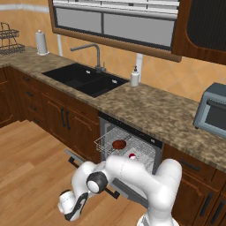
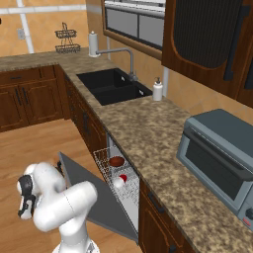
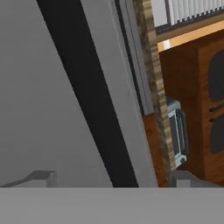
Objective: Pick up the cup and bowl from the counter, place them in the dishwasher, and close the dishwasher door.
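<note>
The dishwasher (image 1: 152,142) stands open under the counter (image 1: 150,110), its white wire rack pulled out. Inside the rack lie the reddish-brown bowl (image 1: 118,144) (image 2: 116,161) and, beside it, the red cup (image 1: 131,156) (image 2: 120,180) on its side. The grey dishwasher door (image 2: 99,197) hangs partly lowered, tilted toward the floor. My gripper (image 1: 73,212) (image 2: 22,212) sits low, below and in front of the door, open and empty. In the hand view the gripper (image 3: 112,178) faces the door's grey outer panel (image 3: 30,109), with the dark bar handle (image 3: 83,100) running between the fingertips' span.
A black sink (image 1: 84,79) with faucet (image 1: 95,50) and a white soap bottle (image 1: 134,77) lie left on the counter. A grey-blue toaster oven (image 2: 217,158) stands to the right. Dark wooden cabinets (image 1: 66,121) flank the dishwasher. Wooden floor (image 1: 31,176) stretches to the left.
</note>
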{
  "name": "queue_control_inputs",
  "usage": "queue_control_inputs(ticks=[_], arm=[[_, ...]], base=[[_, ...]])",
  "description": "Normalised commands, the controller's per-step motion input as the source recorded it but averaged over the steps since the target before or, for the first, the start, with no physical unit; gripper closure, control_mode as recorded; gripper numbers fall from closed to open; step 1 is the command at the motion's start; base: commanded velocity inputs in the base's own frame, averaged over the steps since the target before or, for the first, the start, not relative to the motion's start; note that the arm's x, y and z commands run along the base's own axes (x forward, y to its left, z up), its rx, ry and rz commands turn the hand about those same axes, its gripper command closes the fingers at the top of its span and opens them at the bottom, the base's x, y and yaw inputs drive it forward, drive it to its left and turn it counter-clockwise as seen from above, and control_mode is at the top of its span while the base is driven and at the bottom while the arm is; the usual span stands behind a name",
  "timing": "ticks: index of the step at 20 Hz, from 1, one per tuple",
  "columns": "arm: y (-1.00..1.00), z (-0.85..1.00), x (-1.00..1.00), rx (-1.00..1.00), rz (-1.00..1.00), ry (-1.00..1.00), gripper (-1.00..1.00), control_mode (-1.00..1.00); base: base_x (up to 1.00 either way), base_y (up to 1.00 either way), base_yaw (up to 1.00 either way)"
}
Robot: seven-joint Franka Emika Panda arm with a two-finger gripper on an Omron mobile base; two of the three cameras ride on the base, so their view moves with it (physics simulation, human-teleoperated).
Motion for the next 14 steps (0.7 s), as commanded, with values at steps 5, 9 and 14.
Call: queue_control_inputs(ticks=[5, 9, 14], arm=[[-0.02, -0.49, 0.18, 0.00, 0.06, 0.15, -1.00, -1.00], [-0.32, -0.06, 0.29, 0.00, 0.02, 0.09, -1.00, -1.00], [-0.63, 0.08, 0.34, 0.00, 0.00, 0.05, -1.00, -1.00]], base=[[0.00, 0.00, 0.00], [0.00, 0.00, 0.00], [0.00, 0.00, 0.00]])
